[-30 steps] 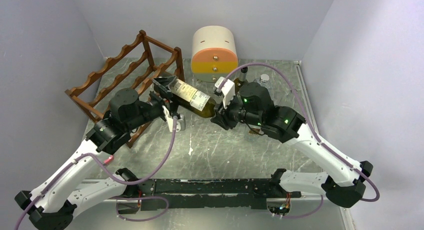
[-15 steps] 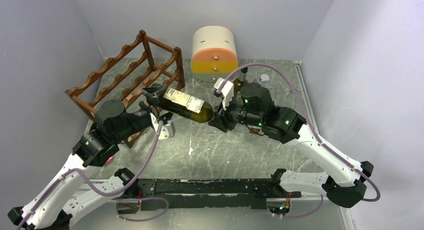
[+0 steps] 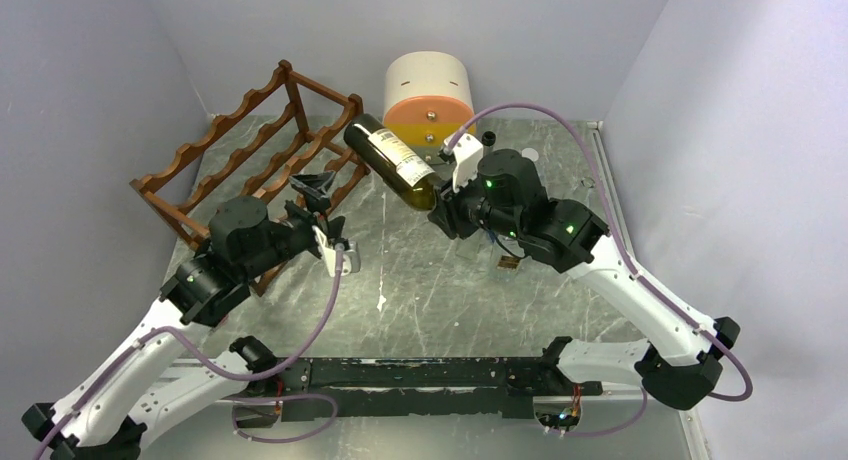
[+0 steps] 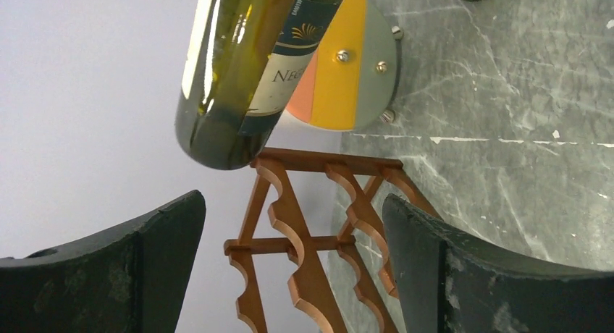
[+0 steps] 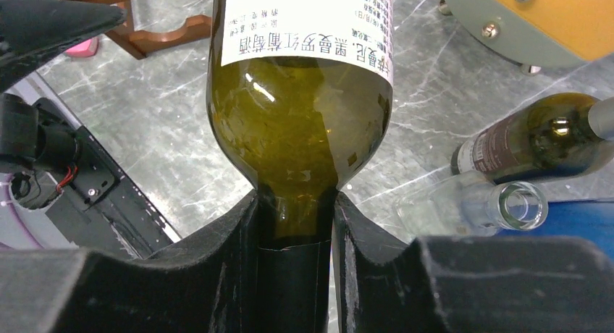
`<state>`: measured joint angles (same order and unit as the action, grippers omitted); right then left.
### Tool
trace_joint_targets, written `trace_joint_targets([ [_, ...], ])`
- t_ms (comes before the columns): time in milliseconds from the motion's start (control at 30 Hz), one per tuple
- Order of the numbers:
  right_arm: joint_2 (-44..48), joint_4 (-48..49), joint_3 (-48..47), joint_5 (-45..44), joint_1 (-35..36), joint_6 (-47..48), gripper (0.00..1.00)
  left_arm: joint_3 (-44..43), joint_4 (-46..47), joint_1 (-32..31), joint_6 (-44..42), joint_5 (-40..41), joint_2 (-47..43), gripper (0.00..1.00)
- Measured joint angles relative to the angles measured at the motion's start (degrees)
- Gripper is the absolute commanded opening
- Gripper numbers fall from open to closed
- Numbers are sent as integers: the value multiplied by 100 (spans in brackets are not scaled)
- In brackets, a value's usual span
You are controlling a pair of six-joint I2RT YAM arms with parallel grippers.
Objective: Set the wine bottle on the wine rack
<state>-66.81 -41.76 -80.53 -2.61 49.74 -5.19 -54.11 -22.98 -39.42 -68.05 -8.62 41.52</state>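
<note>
My right gripper [image 5: 295,211] clamps the wine bottle [image 3: 393,163] by its neck | bottle slants, base toward the wine rack [image 3: 250,150] at far left | left gripper [image 4: 293,232] gapes empty, beside rack.

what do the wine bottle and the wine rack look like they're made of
The wine bottle looks like olive-green glass, glossy: light passes through and it throws bright reflections; paper label. The wine rack is probably wood, stained reddish-brown with a slight sheen: solid scalloped rails, square posts.

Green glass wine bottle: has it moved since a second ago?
Yes: the wine bottle shifted farther back, its body now crossing the front of the cream-and-orange drawer box.
</note>
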Motion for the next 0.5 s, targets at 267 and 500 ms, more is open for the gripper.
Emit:
trace_joint_targets([
  [267,-120,2,-11,-98,52,37,0,-170,83,0,728,35,-13,95],
  [500,-155,256,487,-105,52,4,0,-1027,584,0,3543,503,0,95],
])
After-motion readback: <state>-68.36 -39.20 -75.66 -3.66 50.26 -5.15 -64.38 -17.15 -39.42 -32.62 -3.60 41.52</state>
